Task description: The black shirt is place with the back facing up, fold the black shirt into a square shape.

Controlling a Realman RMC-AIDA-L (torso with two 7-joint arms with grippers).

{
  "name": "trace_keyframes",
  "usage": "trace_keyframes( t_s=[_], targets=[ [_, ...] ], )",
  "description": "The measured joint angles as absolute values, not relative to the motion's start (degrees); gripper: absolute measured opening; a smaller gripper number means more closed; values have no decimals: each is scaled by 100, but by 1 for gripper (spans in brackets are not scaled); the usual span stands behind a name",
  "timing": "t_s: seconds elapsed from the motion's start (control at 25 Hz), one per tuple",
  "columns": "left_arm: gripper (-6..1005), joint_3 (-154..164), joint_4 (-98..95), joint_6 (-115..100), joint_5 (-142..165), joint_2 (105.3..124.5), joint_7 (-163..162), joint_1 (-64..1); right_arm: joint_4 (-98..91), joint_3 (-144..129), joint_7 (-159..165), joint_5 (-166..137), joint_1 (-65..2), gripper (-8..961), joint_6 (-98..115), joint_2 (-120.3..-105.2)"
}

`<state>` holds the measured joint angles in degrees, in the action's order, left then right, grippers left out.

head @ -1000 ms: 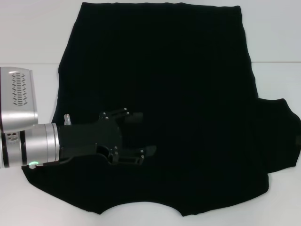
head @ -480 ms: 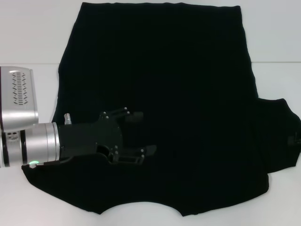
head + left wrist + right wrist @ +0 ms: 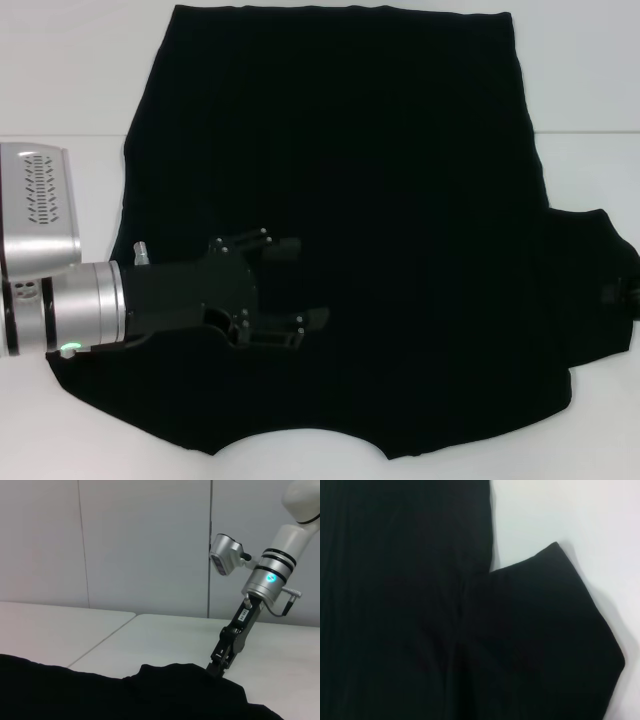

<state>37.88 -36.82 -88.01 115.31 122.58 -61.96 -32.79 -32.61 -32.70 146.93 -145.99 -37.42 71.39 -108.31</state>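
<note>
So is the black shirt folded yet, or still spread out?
Partly folded: the black shirt has its left side tucked under the left end effector; its right sleeve still lies spread on the table.

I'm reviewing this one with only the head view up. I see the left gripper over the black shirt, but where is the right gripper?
Observer: The left wrist view shows the right gripper down at the edge of the shirt's sleeve, its arm slanting up behind it.
Operator: Is it gripping the sleeve?
Observer: Cannot tell; its tip meets the raised sleeve edge, but the fingers are not distinct.
Operator: Does the sleeve lie flat?
Observer: In the right wrist view the sleeve is spread on the white table, unfolded, with a crease where it joins the body.
Operator: And the left gripper?
Observer: The left gripper is open over the shirt's left side, as in your view.
</note>
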Motion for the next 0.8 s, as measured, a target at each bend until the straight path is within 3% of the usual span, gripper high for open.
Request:
trace_keyframes(
  t_s=[0.16, 0.8],
  targets=[
    [901, 3788, -3683, -8797, 11531, 12260, -6196, -3278, -3260, -3269, 14707, -14599, -3760, 565, 7135, -10835],
    [897, 3761, -3683, -8755, 11523, 12252, -6196, -3269, -3301, -3603, 14876, -14604, -3804, 216, 7082, -10881]
  ],
)
